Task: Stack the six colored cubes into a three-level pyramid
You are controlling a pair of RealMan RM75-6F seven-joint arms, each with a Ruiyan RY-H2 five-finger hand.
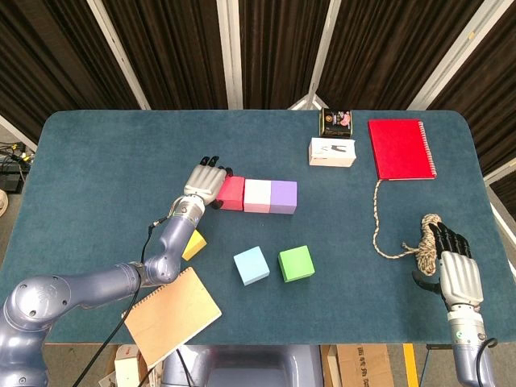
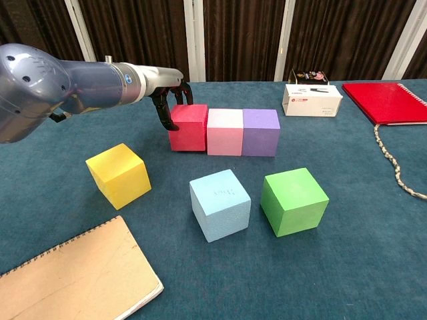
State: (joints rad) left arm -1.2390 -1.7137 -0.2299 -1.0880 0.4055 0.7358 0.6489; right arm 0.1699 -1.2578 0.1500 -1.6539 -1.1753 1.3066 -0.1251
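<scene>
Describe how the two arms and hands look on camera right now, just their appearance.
Left arm: glossy blue-grey rounded shell, with a silver wrist section bearing a small blue round mark. A thin black cable runs along it. Left hand: silver-grey back, black fingers. Right hand: same silver-grey back and black fingers, on a grey forearm with a small green dot near the wrist.

Row front: bare table lies between the red cube and the blue cube.
Row left end: blocked by the left hand.
Front left: yellow cube and notebook crowd the approach.
</scene>
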